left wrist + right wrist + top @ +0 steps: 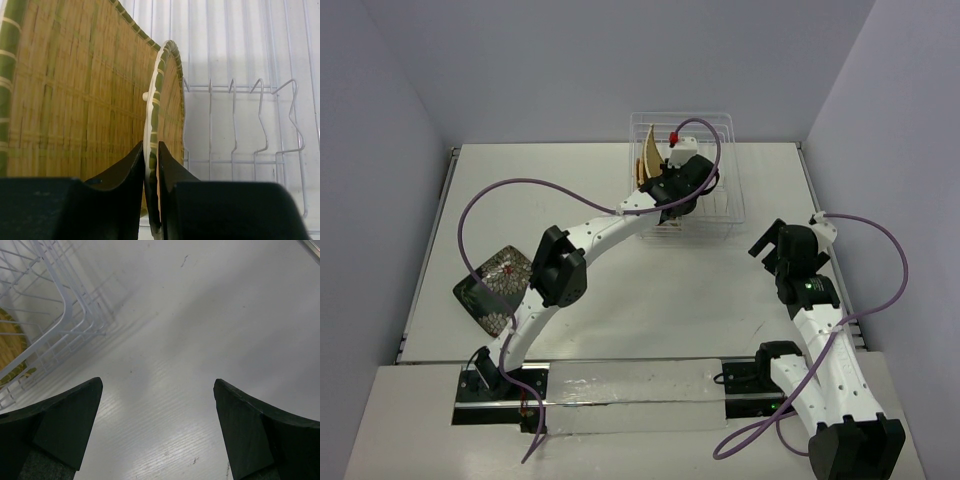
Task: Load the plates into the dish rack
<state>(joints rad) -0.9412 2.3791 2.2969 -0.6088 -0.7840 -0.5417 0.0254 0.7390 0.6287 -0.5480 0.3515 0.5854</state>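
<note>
**Dish rack loading: items and tools in view**

- Left gripper [151,145]: reaches into the dish rack [725,205]. Jaws nearly closed, one finger against each face of the rim of a woven plate [170,90]. No gap shows between fingers and rim.
- Woven plate: stands on edge inside the rack, curved rim uppermost, with empty wire dividers beside it.
- Larger woven plate [75,90]: also upright in the rack, just beside the held one on its other side.
- Black floral plate [495,288]: lies flat on the table [650,300] at the left, well apart from the rack and partly under the left arm.
- Right gripper [157,385]: jaws spread wide, holding nothing. It hangs over bare table near the rack's corner.
</note>
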